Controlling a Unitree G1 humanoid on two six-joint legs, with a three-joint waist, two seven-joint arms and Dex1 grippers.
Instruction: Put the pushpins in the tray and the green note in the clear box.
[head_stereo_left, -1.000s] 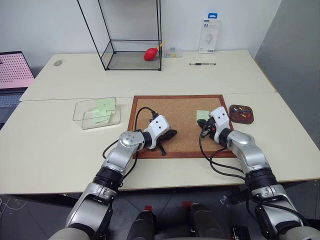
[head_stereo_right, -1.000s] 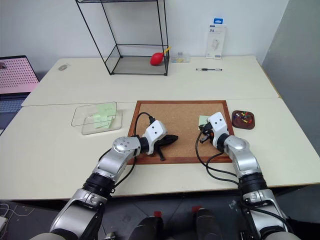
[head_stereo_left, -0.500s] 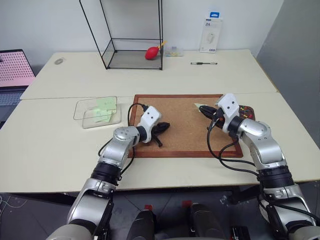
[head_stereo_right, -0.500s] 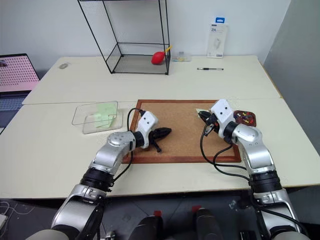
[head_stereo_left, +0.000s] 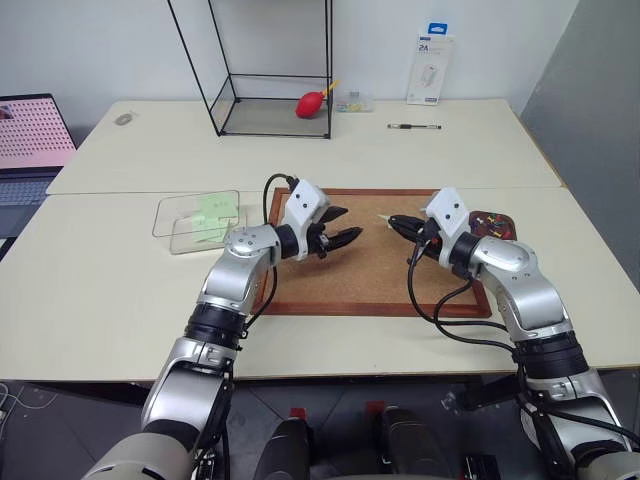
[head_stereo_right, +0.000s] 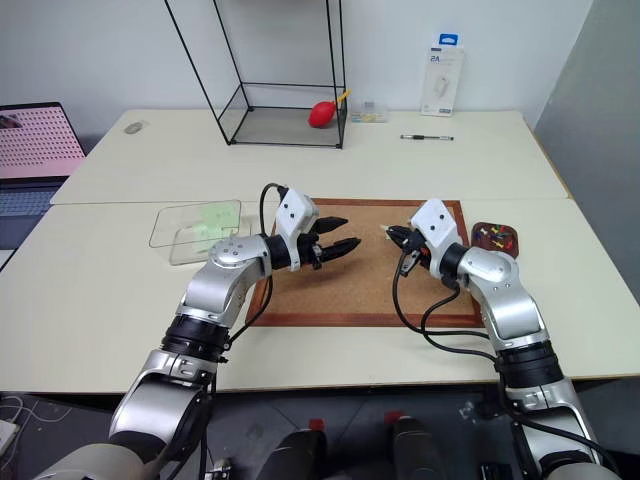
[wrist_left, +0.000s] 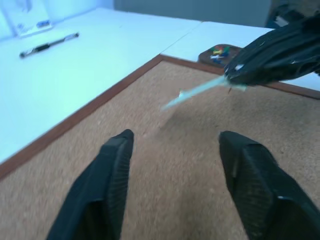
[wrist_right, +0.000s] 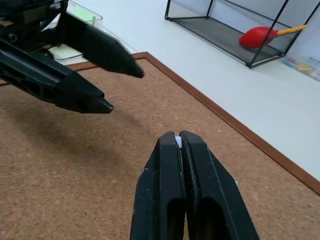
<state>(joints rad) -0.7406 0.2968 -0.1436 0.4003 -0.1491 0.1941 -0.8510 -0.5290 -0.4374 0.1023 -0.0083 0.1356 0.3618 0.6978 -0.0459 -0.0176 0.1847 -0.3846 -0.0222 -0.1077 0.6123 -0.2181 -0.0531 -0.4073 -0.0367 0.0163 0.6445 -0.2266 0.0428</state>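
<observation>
Coloured pushpins (head_stereo_left: 487, 219) already lie in the tray (head_stereo_left: 496, 214), just beside the corkboard's (head_stereo_left: 370, 270) right edge. One green note (wrist_left: 200, 92) has yet to reach the clear box (head_stereo_left: 196, 221), which sits just left of the corkboard with green paper already inside. Above the corkboard, the right pincer (head_stereo_left: 391, 222) is clamped on that note's edge; the left pincer (head_stereo_left: 338, 227) faces it with jaws spread, holding nothing, probably for a handover.
</observation>
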